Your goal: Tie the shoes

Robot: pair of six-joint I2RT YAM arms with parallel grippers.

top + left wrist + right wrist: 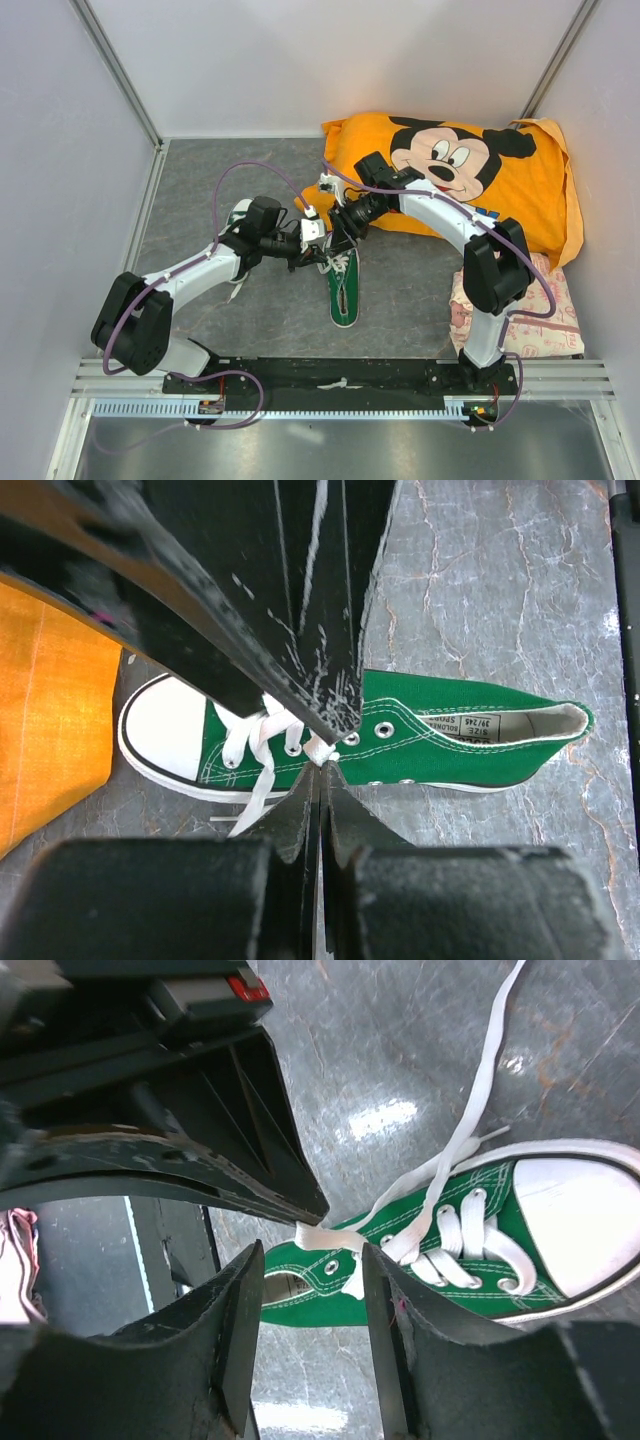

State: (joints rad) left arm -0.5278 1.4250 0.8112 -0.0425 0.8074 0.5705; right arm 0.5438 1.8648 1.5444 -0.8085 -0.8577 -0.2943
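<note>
One green sneaker [342, 288] with a white toe cap lies on the grey floor in the middle, its laces loose. It shows in the left wrist view [450, 740] and the right wrist view [470, 1250]. My left gripper [316, 232] is shut on a white lace [322, 750] just above the upper eyelets; its tips [322, 768] are pressed together. My right gripper [342, 238] is open, and its tips [312, 1260] straddle the same lace [335, 1238] right beside the left gripper's fingers [250, 1175]. The second sneaker [240, 213] lies mostly hidden under the left arm.
An orange Mickey Mouse cloth [470, 170] [50, 710] lies at the back right, its edge close behind the grippers. A pink patterned cloth [525, 310] lies by the right arm's base. White walls enclose the floor on the left, back and right.
</note>
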